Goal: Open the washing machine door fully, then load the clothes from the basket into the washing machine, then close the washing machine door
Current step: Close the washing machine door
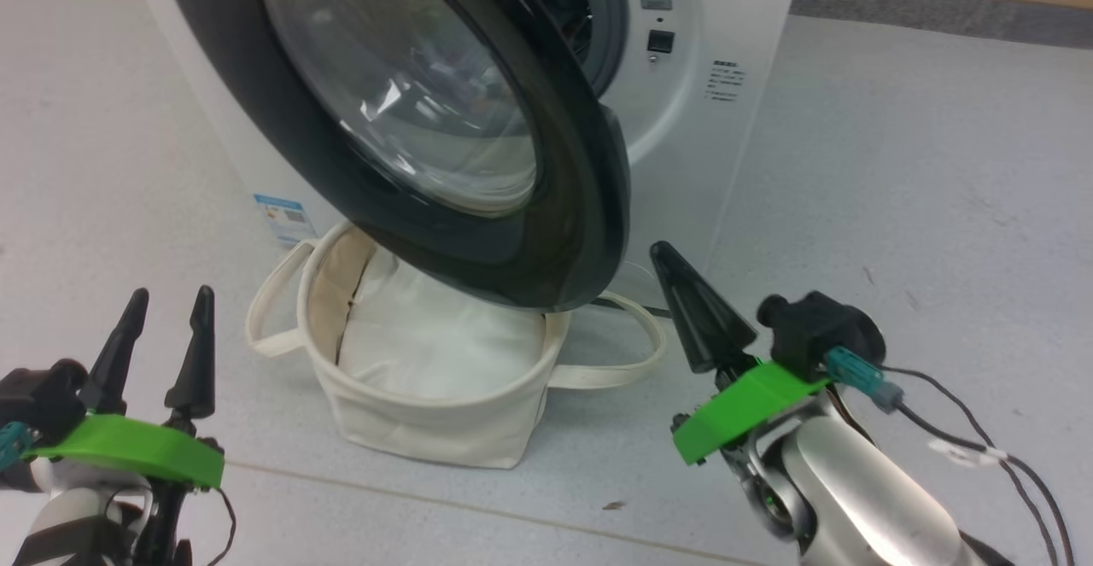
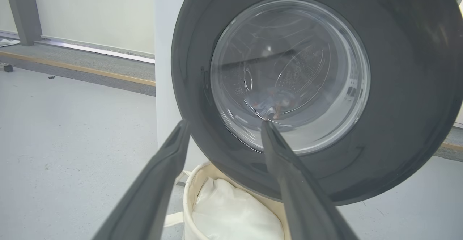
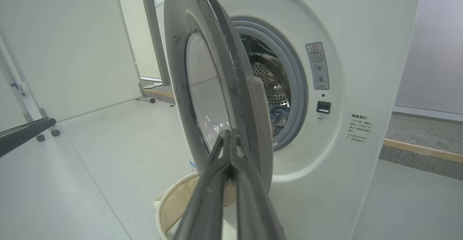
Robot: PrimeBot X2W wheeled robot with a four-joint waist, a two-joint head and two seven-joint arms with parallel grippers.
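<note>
Head view: left of the canvas basket (image 1: 427,429) the left jaws gape empty; right of it the right jaws are pinched together on nothing. Over its far side the glossy round washing machine door (image 1: 589,207) hangs half-open, blue clothes (image 3: 279,118) in the perforated drum (image 3: 269,77) beyond; closing seems next: push the rim home.

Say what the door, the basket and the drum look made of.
Door: glossy black rim, likely plastic, with reflections; clear bulging centre, glass or clear plastic.
Basket: cream woven cloth, probably canvas, matte, with soft creased walls.
Drum: shiny metal, likely steel, punched with small holes.
</note>
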